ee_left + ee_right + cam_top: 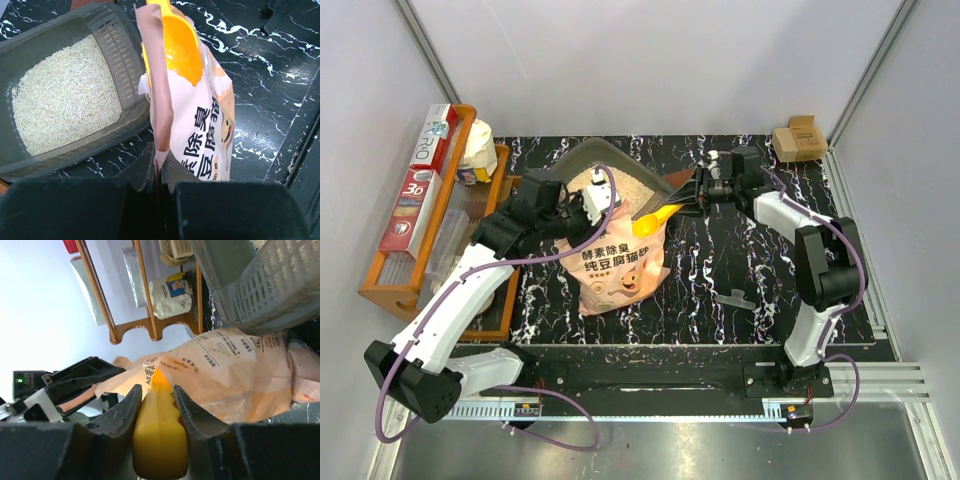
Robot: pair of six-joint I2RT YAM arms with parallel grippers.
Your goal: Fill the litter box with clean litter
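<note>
While the scoop sits at the bag's mouth: you are in the scooping step, as I read it. Its bowl lies in the opening of the pink bag, and it looks empty.
Left gripper: clamped tight on the bag's upper edge, holding that side of the mouth up.
Right gripper: partly closed, jaws pressed on both sides of the scoop's yellow handle.
Next move: you likely need to dip the bowl deeper and bring it out level. Then carry it the short way over the near wall of the box before tipping. Keep your left grip firm, or the mouth may fold over the scoop.
Litter box: on the table at the far middle, its near corner touching the top of the bag.
Clean litter: a pale beige, grainy layer over most of the box floor. It is shallow, with bare grey showing at the edges.
Progress: partly filled by the look of it, so more scoops seem due.
</note>
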